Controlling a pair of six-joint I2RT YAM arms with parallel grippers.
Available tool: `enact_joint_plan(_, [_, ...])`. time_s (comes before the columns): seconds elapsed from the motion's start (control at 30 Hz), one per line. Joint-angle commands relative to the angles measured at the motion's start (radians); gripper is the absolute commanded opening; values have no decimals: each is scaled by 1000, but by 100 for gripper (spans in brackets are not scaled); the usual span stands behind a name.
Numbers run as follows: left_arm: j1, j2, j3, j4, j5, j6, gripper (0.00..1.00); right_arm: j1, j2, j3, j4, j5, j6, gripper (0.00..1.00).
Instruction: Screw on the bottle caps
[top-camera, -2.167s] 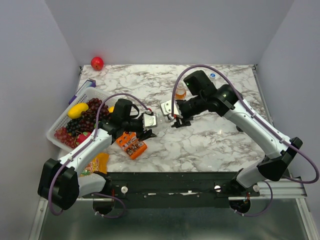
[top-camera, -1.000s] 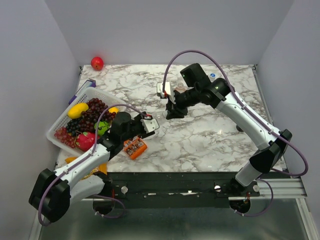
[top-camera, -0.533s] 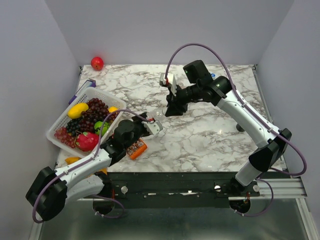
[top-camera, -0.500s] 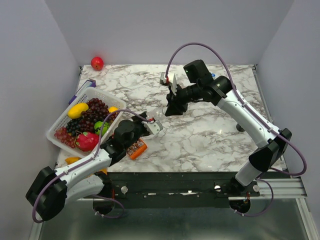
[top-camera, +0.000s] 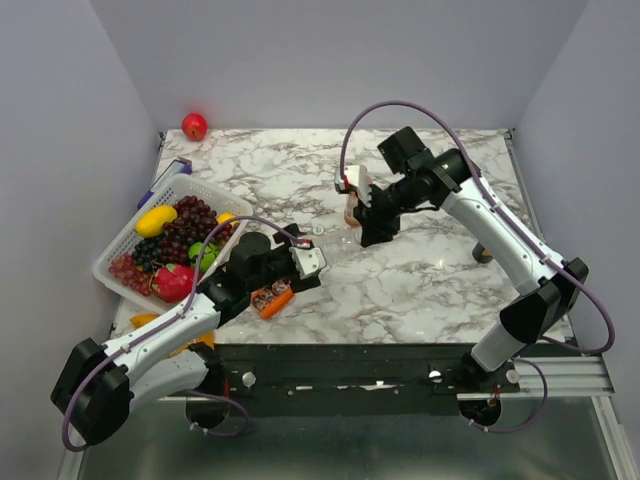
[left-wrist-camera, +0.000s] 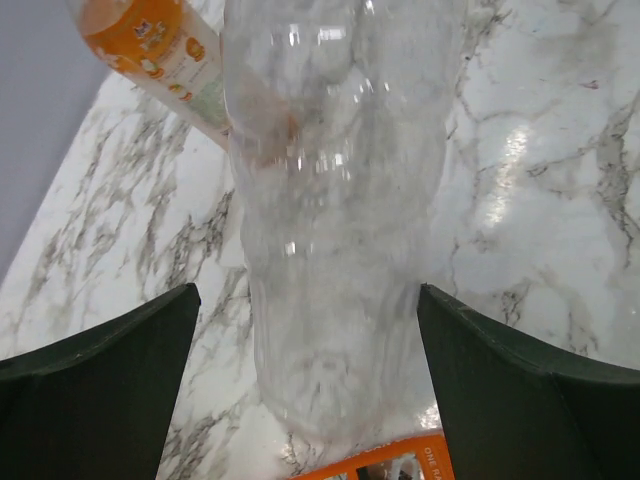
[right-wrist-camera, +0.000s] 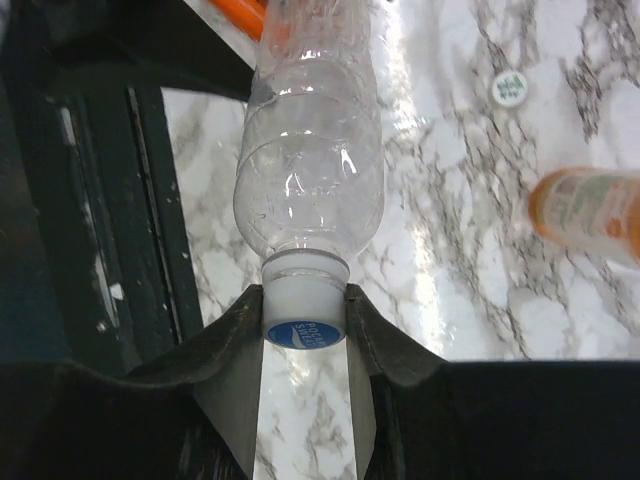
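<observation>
Between the two arms, over the middle of the counter (top-camera: 420, 280), the clear bottle (right-wrist-camera: 310, 170) is gripped at its neck end alone. The right fingers (right-wrist-camera: 235, 390) are pinched narrow on the blue cap (right-wrist-camera: 305, 322), while the left fingers (left-wrist-camera: 100, 390) stand wide on either side of the body, touching nothing. That is the risk: if the cap sits only partly on the thread, the bottle's weight could pull it off or cock it crooked. Any twist from the right would only spin the free bottle. A swinging base could also knock the orange bottle (right-wrist-camera: 590, 215) just beside it. Whether the base rests on the counter near the orange packet (left-wrist-camera: 400, 465) I cannot tell. A whitish cap (right-wrist-camera: 508, 88) lies loose on the counter.
</observation>
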Motion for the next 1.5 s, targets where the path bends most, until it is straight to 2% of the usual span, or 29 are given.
enact_joint_plan(0.0, [46, 18, 32, -69, 200, -43, 99, -117, -98, -38, -326, 97, -211, 0])
enact_joint_plan(0.13, [59, 78, 72, -26, 260, -51, 99, -150, -152, -97, -326, 284, -364, 0])
enact_joint_plan(0.2, [62, 106, 85, 17, 283, -65, 99, -168, -157, -101, -324, 306, -400, 0])
enact_joint_plan(0.3, [67, 240, 161, 94, 415, -112, 99, -179, -140, -58, -326, 273, -415, 0])
enact_joint_plan(0.33, [67, 276, 211, 156, 436, -196, 99, -179, -131, -45, -324, 256, -420, 0])
enact_joint_plan(0.47, [46, 435, 342, 282, 541, -342, 99, -179, -77, 69, -326, 161, -412, 1])
enact_joint_plan(0.73, [-57, 607, 499, 227, 450, -295, 98, -179, -82, 117, -324, -20, -426, 2])
enact_joint_plan(0.8, [-68, 627, 514, 215, 453, -295, 90, -179, -91, 109, -324, -59, -420, 2])
enact_joint_plan(0.87, [-76, 643, 522, 218, 424, -300, 86, -179, -102, 97, -324, -103, -406, 2])
enact_joint_plan(0.93, [-88, 649, 514, 256, 392, -330, 86, -179, -102, 89, -324, -129, -378, 2])
enact_joint_plan(0.97, [-91, 649, 499, 282, 327, -355, 89, -179, -99, 84, -323, -151, -372, 2])
enact_joint_plan(1.0, [-92, 652, 496, 305, 312, -381, 94, -179, -99, 78, -323, -157, -369, 2])
enact_joint_plan(1.1, [-91, 667, 505, 315, 315, -461, 93, -182, -97, 54, -285, -157, -319, 2])
enact_joint_plan(1.23, [-92, 670, 497, 329, 337, -516, 93, -199, -112, -3, -176, -168, -173, 2])
enact_joint_plan(1.33, [-91, 651, 490, 292, 268, -513, 99, -213, -102, 21, -200, -107, -194, 2])
enact_joint_plan(1.47, [-80, 612, 482, 177, 183, -450, 99, -315, -82, 89, -318, -39, -266, 1])
